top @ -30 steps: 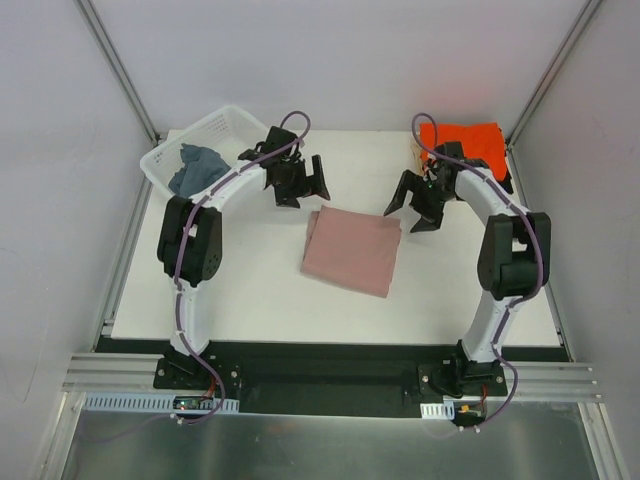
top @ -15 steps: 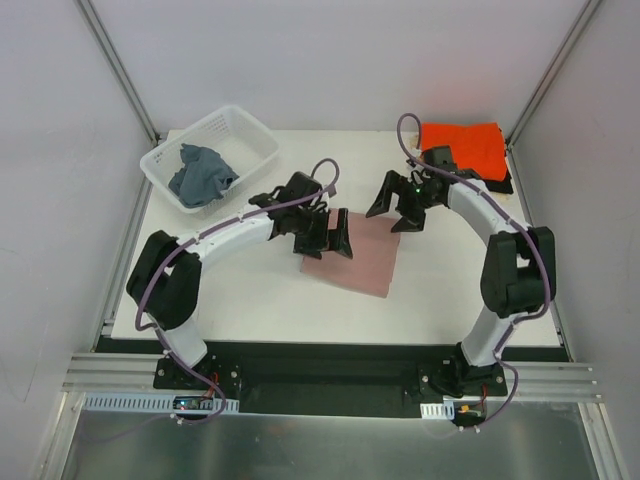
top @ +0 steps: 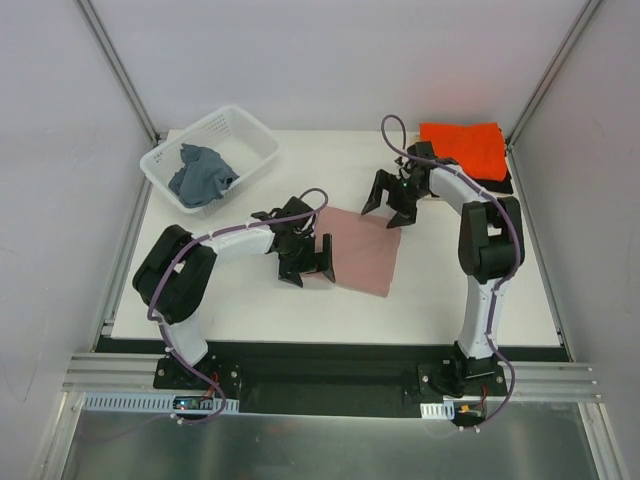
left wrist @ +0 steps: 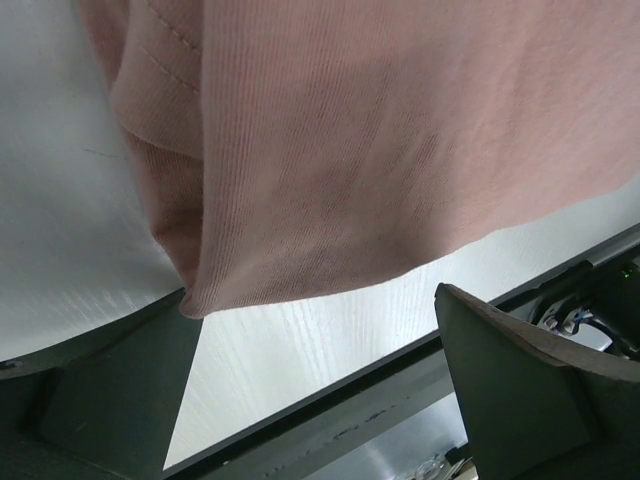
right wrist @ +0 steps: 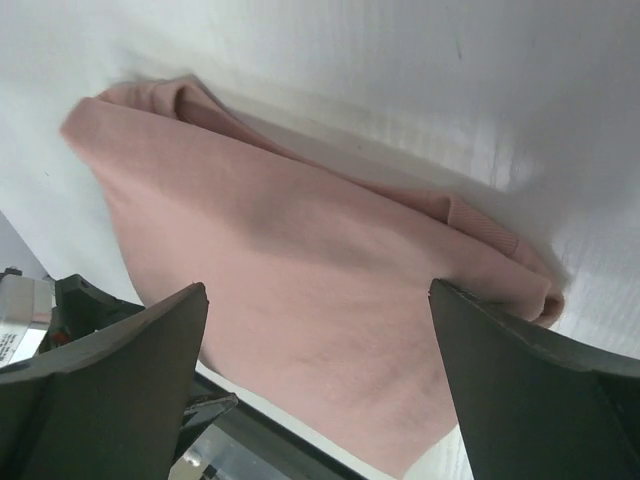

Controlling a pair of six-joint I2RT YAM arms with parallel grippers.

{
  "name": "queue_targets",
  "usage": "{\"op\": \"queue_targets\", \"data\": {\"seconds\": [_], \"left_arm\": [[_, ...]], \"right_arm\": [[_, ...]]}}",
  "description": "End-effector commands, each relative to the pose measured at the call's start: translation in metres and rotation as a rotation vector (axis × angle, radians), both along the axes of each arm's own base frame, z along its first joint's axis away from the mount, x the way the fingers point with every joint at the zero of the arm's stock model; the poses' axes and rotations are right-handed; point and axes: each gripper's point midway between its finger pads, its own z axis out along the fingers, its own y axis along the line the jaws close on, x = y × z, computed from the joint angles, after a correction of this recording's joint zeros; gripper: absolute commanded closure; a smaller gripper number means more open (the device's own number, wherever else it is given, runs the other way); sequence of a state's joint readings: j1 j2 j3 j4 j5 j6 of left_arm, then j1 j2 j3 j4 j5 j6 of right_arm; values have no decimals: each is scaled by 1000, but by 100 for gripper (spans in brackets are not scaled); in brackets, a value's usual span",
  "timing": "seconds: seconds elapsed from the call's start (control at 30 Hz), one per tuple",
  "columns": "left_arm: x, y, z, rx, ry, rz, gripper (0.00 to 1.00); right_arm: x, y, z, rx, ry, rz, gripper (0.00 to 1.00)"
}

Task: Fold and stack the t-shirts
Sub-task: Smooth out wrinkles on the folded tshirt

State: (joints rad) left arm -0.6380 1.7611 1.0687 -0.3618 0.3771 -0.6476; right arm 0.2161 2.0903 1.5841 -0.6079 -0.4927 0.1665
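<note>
A dusty-pink t-shirt (top: 360, 250) lies folded into a rectangle in the middle of the table. It also shows in the left wrist view (left wrist: 360, 150) and the right wrist view (right wrist: 310, 280). My left gripper (top: 309, 264) is open at the shirt's near-left corner, its fingers (left wrist: 530, 390) spread either side of that corner. My right gripper (top: 390, 205) is open over the shirt's far-right edge, holding nothing. A bright orange shirt (top: 462, 145) lies folded on a black one (top: 503, 183) at the far right corner.
A white plastic basket (top: 255, 140) at the far left holds a crumpled grey-blue cloth (top: 202, 172). The table's near edge (left wrist: 330, 425) runs close below the left gripper. Metal frame posts stand at the back corners.
My left gripper swung from beside the basket down to the pink shirt's near-left corner. My right gripper moved slightly left at the shirt's far-right edge. The shirt has stayed put.
</note>
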Motion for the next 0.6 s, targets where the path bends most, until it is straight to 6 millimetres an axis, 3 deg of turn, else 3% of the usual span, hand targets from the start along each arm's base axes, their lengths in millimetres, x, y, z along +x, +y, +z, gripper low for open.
{"op": "queue_targets", "data": {"seconds": [0.0,0.03,0.13,0.17,0.2,0.23,0.27,0.3,0.33,0.37,0.4,0.47,0.5,0.57], "left_arm": [[7,-6,31,-49,-88,8,1],[6,-6,35,-52,-102,11,1],[1,-5,68,-108,-176,12,1],[2,-2,75,-109,-206,22,1],[2,3,94,-131,-258,33,1],[1,9,98,-114,-293,37,1],[9,23,100,-53,-349,78,1],[8,40,108,2,-389,109,1],[11,53,115,53,-421,137,1],[13,65,120,99,-446,168,1],[22,87,130,168,-509,239,1],[20,108,138,227,-533,289,1],[24,123,148,246,-576,339,1],[22,138,148,262,-584,390,1]], "right_arm": [[13,-3,60,-31,-190,98,3],[10,-5,86,-38,-243,108,4],[-2,-22,117,-126,-330,121,3],[-10,-28,145,-156,-408,106,4],[-11,-49,157,-279,-464,48,3],[-16,-62,169,-361,-511,15,3],[-35,-73,195,-433,-598,-21,4],[-40,-98,207,-560,-647,-110,3],[-44,-104,217,-572,-690,-176,4],[-57,-114,209,-593,-692,-201,4],[-72,-126,225,-581,-747,-287,4],[-83,-140,224,-550,-763,-427,4],[-95,-148,205,-554,-736,-453,4],[-104,-151,186,-526,-684,-446,4]]}}
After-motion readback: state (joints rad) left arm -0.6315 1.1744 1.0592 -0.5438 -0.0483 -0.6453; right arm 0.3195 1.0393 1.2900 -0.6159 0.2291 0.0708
